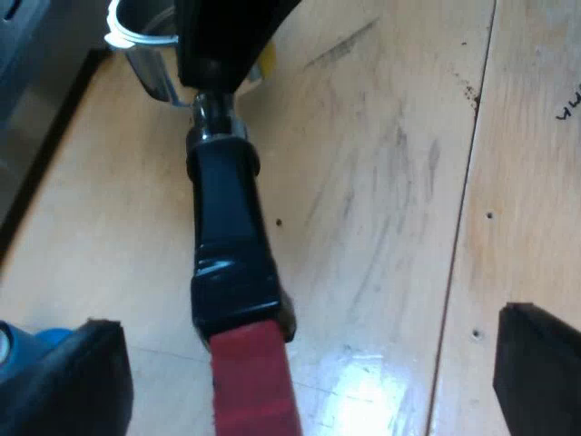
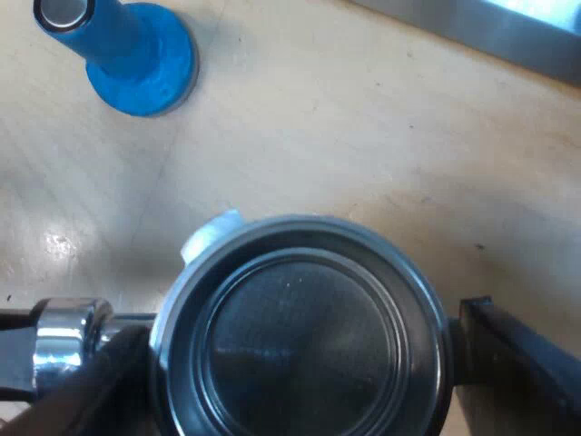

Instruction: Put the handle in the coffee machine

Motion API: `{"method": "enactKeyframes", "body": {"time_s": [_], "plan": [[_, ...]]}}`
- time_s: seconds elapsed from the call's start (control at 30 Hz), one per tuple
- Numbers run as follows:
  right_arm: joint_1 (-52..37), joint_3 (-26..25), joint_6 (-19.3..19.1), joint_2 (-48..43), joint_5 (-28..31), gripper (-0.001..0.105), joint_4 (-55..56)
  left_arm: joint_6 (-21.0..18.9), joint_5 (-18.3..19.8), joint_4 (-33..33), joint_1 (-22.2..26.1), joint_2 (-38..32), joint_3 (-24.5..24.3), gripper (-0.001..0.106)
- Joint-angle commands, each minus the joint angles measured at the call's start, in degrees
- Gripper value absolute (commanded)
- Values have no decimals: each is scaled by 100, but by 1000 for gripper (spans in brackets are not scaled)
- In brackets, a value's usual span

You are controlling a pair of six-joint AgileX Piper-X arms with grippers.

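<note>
With fingers [image 1: 68,381] spread wide, left gripper [image 1: 304,363] grips nothing. The holder [image 1: 218,118] runs through the gap between the two fingers and touches neither.

- Red end [image 1: 254,381] is the part nearest the hand. It sits closer to one finger than the other.
- The black handle [image 1: 227,236] runs away from the hand to the chrome neck.
- The blue tamper [image 1: 32,343] peeks out just beside that nearer finger.
- Past the neck, right gripper [image 1: 222,45] sits over the holder's basket [image 1: 150,64] and covers most of it.
- A white band [image 1: 123,32] shows at the basket rim.
- The wooden table [image 1: 381,182] lies under all of it.

From its own wrist view, the right gripper is clamped on the basket, one finger [image 2: 526,363] against each side of the rim.

- The basket mouth faces the camera and the mesh floor is visible inside.
- The chrome neck sticks out beside one finger.
- A white bit shows at the far side of the rim.
- Can't tell whether the holder rests on the table or hangs just above it.
- Farther from the hand, the tamper stands upright on the table, well apart from the basket.
- Farthest out, a brushed-metal edge [image 2: 472,27] crosses the table.
- The holder is not locked into anything.
</note>
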Motion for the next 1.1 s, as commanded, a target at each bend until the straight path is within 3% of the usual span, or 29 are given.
{"method": "enactKeyframes", "body": {"time_s": [0.03,0.47,1.1], "plan": [[9,-98,-14,-261,55,0,-31,6,-49,-76,-36,0,33,82],[124,-113,-2,-580,87,0,3,32,-50,-512,-36,445,251,82],[123,-113,221,-580,87,0,85,223,-147,-998,-36,470,455,82]]}}
